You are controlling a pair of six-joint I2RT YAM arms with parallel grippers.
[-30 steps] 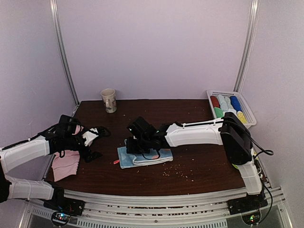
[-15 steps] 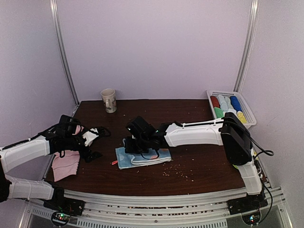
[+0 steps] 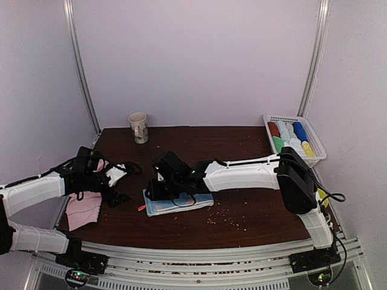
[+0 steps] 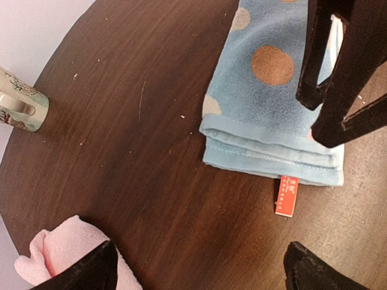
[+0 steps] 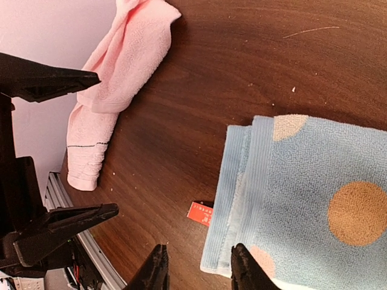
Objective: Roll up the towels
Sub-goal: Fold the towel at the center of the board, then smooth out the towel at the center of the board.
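A light blue towel [image 3: 179, 202] with orange and white dots lies folded flat at the table's middle, with a red tag [image 4: 286, 196] at its left edge. My right gripper [image 3: 155, 190] hovers over that left edge. In the right wrist view its jaws [image 5: 199, 269] stand apart: one fingertip [image 5: 243, 267] is over the towel's corner [image 5: 314, 199], the other over bare wood, gripping nothing. A pale pink towel [image 3: 84, 209] lies crumpled at the left edge of the table. Beside it my left gripper [image 3: 118, 181] is wide open and empty [image 4: 199, 266], facing the blue towel [image 4: 266, 109].
A patterned mug [image 3: 138, 127] stands at the back left. A white slatted basket [image 3: 315, 149] with several coloured rolled cloths sits at the back right. Crumbs are scattered over the dark wood table [image 3: 254, 211].
My right gripper slid left with the blue towel, which shifted a little leftward, and its jaws have gone from shut to apart. The left arm has stayed put.
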